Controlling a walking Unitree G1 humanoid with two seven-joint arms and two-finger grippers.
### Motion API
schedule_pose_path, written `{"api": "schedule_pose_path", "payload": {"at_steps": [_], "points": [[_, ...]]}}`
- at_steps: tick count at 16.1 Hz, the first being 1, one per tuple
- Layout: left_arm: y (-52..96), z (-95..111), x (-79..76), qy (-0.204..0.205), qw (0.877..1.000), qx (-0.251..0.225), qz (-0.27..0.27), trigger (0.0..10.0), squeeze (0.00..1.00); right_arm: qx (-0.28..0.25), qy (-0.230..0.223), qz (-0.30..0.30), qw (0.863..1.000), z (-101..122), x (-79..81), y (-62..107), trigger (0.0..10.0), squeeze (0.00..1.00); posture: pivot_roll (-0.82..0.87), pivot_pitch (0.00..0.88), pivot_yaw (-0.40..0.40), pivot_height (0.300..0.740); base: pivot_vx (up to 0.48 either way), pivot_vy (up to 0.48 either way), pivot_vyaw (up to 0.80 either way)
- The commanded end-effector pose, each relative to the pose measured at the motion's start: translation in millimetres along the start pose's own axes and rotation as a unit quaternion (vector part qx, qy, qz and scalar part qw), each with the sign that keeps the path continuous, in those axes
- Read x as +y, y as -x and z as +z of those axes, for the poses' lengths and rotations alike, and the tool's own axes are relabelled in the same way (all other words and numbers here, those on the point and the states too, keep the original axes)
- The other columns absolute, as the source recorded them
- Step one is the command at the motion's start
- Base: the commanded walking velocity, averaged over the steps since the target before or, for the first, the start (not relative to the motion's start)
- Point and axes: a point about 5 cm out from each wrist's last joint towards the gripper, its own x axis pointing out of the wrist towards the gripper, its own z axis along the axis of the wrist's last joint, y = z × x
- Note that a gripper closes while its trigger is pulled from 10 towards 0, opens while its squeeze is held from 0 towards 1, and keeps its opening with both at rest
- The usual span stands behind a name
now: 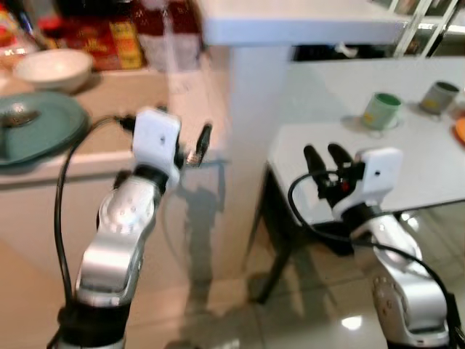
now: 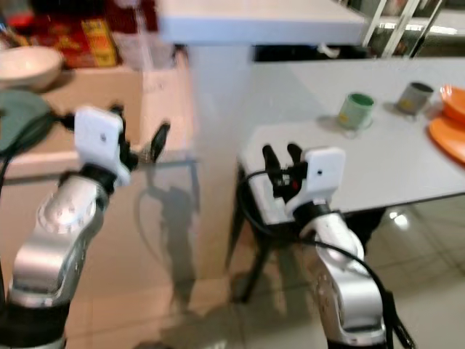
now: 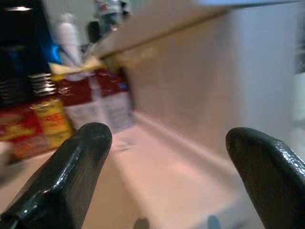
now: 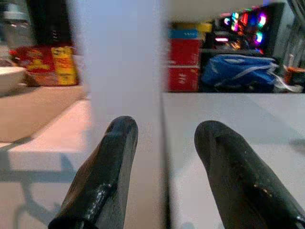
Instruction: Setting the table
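Note:
My left gripper (image 1: pixel 195 147) is raised beside the edge of the beige counter (image 1: pixel 138 98); it is open and holds nothing. On that counter lie a green plate (image 1: pixel 43 123) with a spoon on it and a white bowl (image 1: pixel 54 69), both well to the left of the gripper. Open and empty too, my right gripper (image 1: pixel 327 157) hovers at the near left corner of the white table (image 1: pixel 414 171). Farther back on the table stand a green mug (image 1: pixel 381 110) and a grey mug (image 1: pixel 439 97), with orange plates (image 2: pixel 450 131) at the right edge.
A white pillar (image 1: pixel 251 80) and a white shelf top (image 1: pixel 298 22) rise between counter and table. Red and yellow food packets (image 1: pixel 109 43) line the counter's back. The table's dark legs (image 1: pixel 280 254) stand on glossy floor tiles.

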Motion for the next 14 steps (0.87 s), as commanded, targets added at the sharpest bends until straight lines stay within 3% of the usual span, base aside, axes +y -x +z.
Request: {"api": "schedule_pose_path", "payload": {"at_steps": [1, 5, 8, 14], "points": [[-2.4, 1, 10.2, -0.009, 1.0, 0.008, 0.012, 10.0, 0.0, -0.011, 0.002, 0.007, 1.0, 5, 3.5, -3.2, 10.0, 0.0, 0.09, 0.009, -0.032, 0.74, 0.0, 0.48, 0.0], [-17.1, 12, 21.2, -0.031, 0.999, -0.008, -0.013, 10.0, 0.0, -0.008, -0.009, 0.01, 1.0, 4, 3.1, -5.6, 10.0, 0.0, 0.1, 0.003, -0.031, 0.74, 0.0, 0.48, 0.0], [-19.5, 13, 22.4, -0.037, 0.999, -0.004, -0.033, 10.0, 0.0, -0.009, -0.016, 0.002, 1.0, 4, 1.2, -6.1, 10.0, 0.0, 0.11, 0.003, -0.022, 0.74, 0.0, 0.48, -0.73], [-23.1, 12, 10.2, -0.037, 0.997, -0.005, -0.064, 10.0, 0.0, -0.012, -0.012, -0.009, 1.0, 5, -3.2, -5.7, 10.0, 0.0, 0.1, 0.002, -0.019, 0.74, 0.0, 0.48, -0.8]]}}
